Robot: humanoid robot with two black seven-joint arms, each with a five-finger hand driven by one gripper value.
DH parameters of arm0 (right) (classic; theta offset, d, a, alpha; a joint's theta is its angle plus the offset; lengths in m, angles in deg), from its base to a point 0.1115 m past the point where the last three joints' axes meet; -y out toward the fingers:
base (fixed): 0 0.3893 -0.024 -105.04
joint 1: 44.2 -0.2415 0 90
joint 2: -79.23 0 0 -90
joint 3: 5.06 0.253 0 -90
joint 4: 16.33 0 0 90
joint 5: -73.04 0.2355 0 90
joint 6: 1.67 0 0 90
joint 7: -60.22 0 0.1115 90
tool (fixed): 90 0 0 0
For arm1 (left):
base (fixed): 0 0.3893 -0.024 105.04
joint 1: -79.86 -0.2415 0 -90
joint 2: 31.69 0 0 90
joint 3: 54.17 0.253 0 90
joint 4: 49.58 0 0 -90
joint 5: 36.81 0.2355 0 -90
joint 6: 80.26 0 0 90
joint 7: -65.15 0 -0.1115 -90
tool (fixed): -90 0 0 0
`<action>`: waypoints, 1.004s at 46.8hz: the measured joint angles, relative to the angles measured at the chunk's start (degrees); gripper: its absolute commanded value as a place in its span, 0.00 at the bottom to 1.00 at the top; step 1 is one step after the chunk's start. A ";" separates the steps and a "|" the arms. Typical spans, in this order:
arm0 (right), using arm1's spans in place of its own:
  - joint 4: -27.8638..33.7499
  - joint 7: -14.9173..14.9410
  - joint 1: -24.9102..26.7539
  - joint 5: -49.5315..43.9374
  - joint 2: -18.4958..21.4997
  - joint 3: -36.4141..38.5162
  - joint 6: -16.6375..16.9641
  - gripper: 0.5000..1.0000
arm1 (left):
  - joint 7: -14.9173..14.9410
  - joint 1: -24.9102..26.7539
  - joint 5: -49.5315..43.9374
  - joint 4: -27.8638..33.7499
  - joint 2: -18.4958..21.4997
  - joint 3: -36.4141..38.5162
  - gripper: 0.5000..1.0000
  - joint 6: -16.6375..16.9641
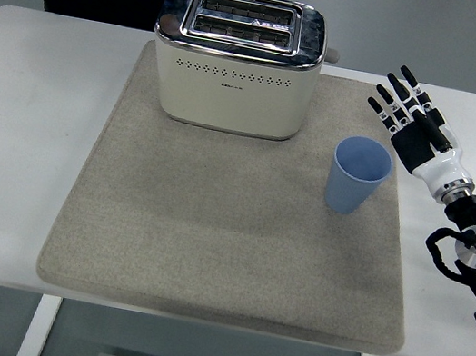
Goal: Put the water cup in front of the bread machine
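Fingers (398, 94) of the right hand (412, 119) are spread wide and straight, gripping nothing, hovering at about two o'clock from the blue water cup (358, 174). Cup stands upright on the grey mat (211, 229), at roughly four o'clock from the cream bread machine (236, 62), near it but not touching

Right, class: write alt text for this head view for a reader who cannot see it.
A blue cup stands upright on a grey mat, right of a cream toaster. The right robot hand hovers open beside it.
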 measured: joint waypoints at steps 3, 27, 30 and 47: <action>0.00 0.00 0.00 0.00 0.00 0.01 0.00 0.85 | 0.00 0.00 0.00 0.00 0.00 -0.02 1.00 0.00; -0.09 0.01 0.06 -0.08 -2.37 -0.09 3.57 0.85 | 0.09 0.00 -0.04 -0.08 0.00 -0.08 1.00 0.00; -0.12 0.00 0.12 -0.35 -3.22 -0.27 5.03 0.85 | 0.07 0.00 -0.05 -0.15 0.00 -0.13 1.00 0.00; -0.12 -0.06 2.44 -5.53 -9.36 -0.43 10.90 0.85 | 0.06 0.00 -0.06 -0.46 0.00 -0.26 1.00 0.00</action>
